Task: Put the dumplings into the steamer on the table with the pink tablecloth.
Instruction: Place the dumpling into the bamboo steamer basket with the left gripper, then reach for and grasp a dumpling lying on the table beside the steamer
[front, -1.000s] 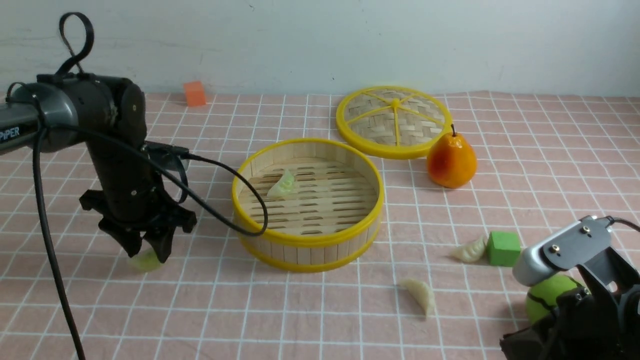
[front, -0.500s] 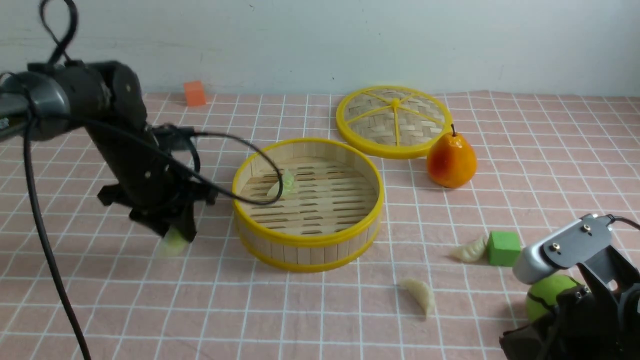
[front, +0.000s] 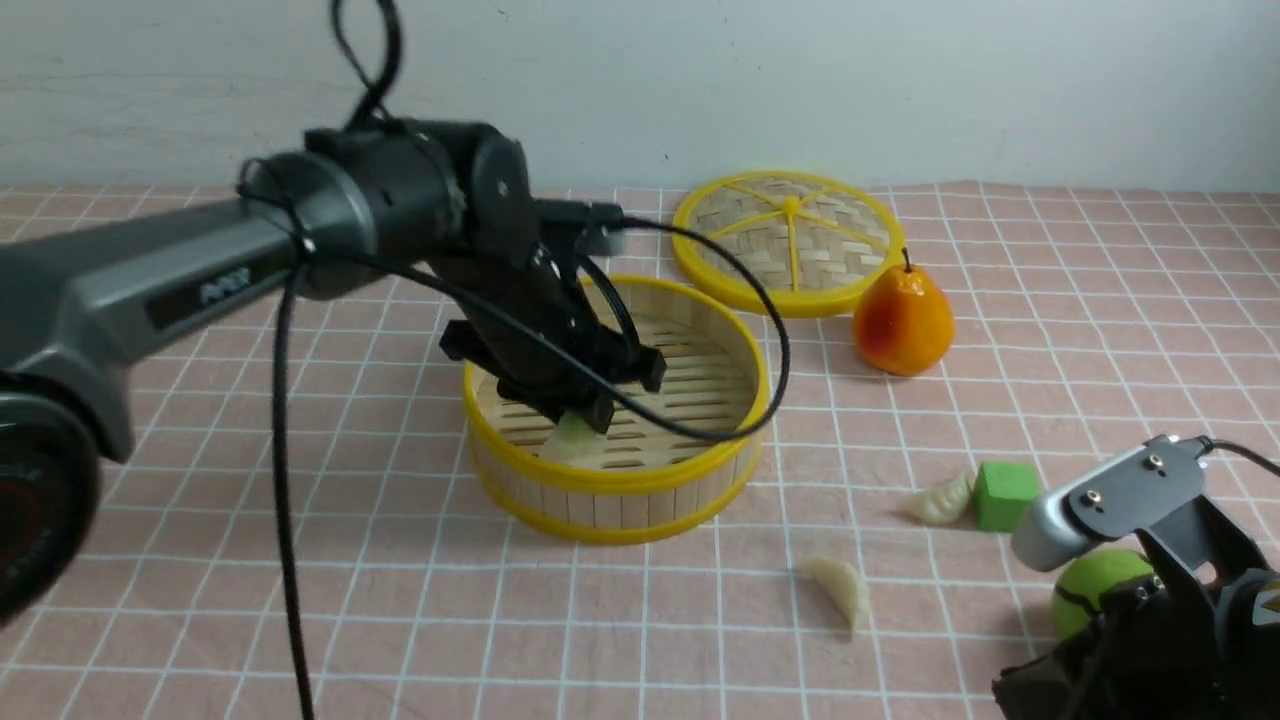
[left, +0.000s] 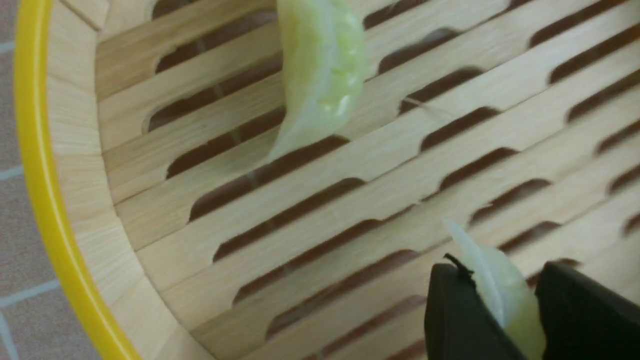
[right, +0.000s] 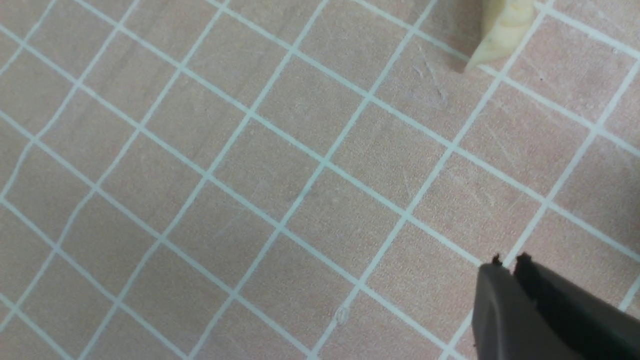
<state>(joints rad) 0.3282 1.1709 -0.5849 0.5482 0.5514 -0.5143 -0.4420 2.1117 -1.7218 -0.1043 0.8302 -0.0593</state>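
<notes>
The steamer (front: 735, 340) stands mid-table on the pink tablecloth (front: 400, 600). My left gripper (front: 577, 425) is inside it, just above the slatted floor (left: 350, 200), shut on a pale green dumpling (left: 505, 295), which also shows in the front view (front: 572, 432). A second green dumpling (left: 320, 70) lies on the floor, hidden by the arm in the front view. Two cream dumplings lie on the cloth: one (front: 942, 499) beside the green cube, one (front: 842, 590) nearer the front, its tip in the right wrist view (right: 502, 30). My right gripper (right: 510, 265) is shut and empty, low at the front right.
The flat woven lid (front: 790, 240) lies behind the steamer, with an orange pear (front: 902, 322) at its right. A green cube (front: 1006, 494) and a green toy watermelon (front: 1100, 590) sit near my right arm. The left arm's cable loops over the steamer's right rim.
My left gripper has lifted the green dumpling off the cloth at the left and carried it right, over the rim into the steamer. The right arm has barely moved.
</notes>
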